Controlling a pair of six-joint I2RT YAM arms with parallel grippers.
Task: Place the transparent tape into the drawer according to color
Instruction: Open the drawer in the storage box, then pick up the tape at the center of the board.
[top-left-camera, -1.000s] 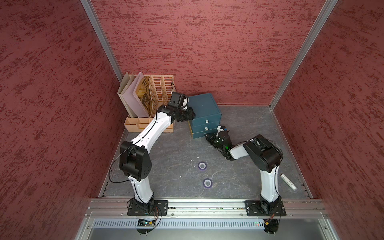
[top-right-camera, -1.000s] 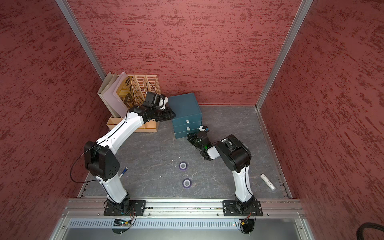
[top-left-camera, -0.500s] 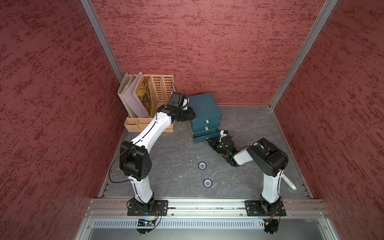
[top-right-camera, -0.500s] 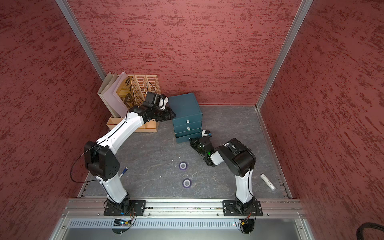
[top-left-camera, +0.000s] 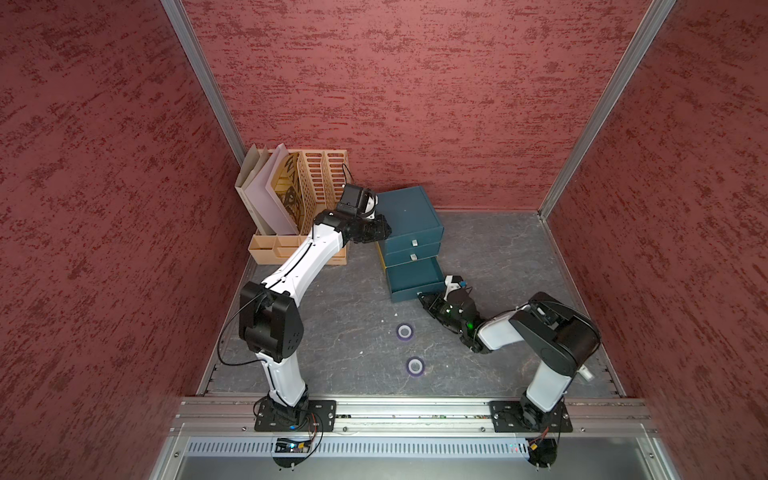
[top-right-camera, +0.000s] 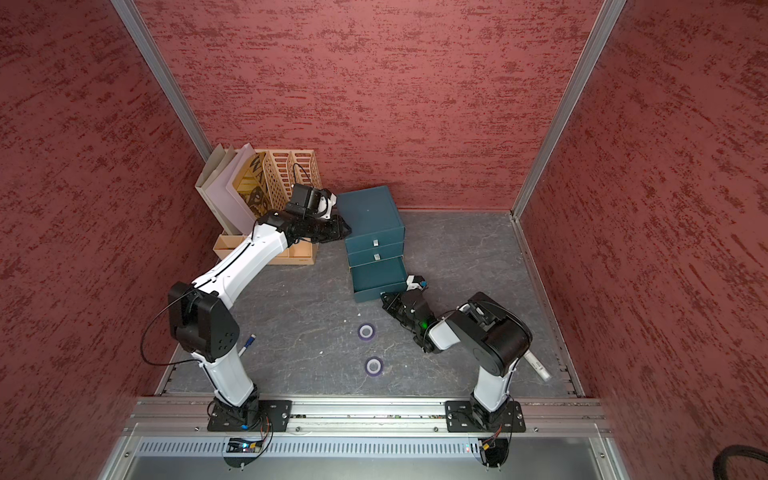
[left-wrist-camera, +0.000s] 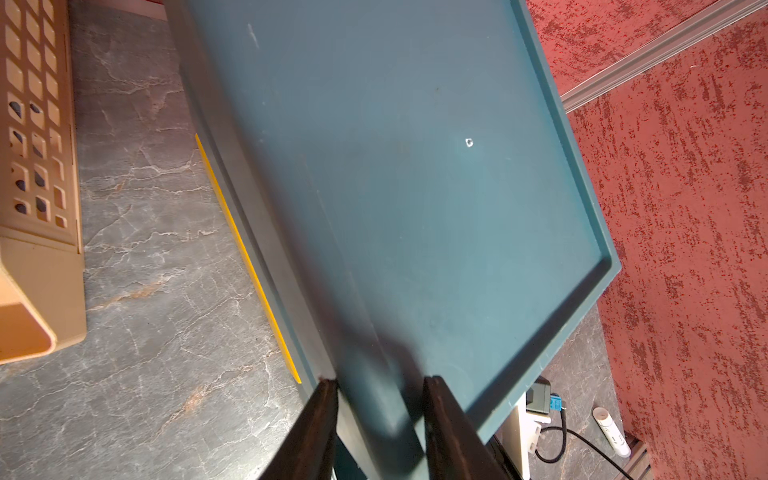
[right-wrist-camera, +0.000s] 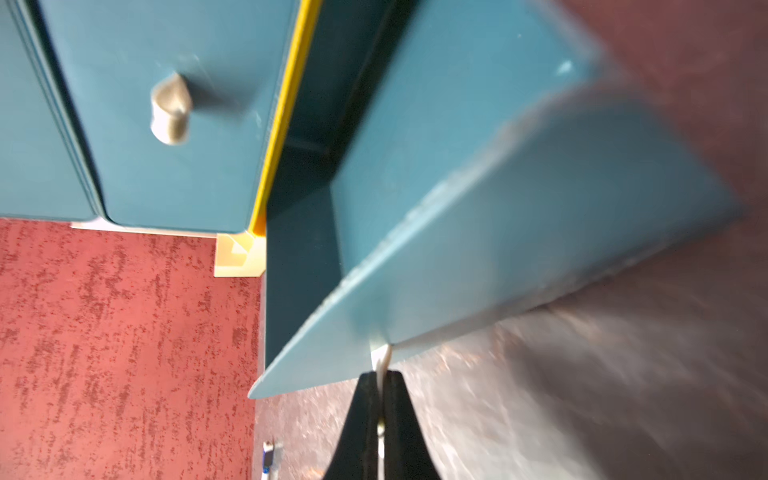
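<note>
- My right gripper (right-wrist-camera: 380, 378) pinches the open bottom drawer's (top-left-camera: 415, 276) handle (right-wrist-camera: 380, 355); my left gripper (left-wrist-camera: 380, 382) clamps the drawer cabinet's (top-left-camera: 409, 210) corner.
- One purple tape roll (top-left-camera: 404, 331) and a second roll (top-left-camera: 415, 366) lie flat on the bench (top-left-camera: 332, 332). They look light, stiff and slick, so I'd pinch across the rim.

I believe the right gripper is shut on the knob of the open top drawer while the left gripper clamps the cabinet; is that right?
Not quite: the open drawer is the bottom drawer, as both top views show. The right gripper is shut on its knob, seen in the right wrist view, while the left gripper clamps the cabinet.
</note>
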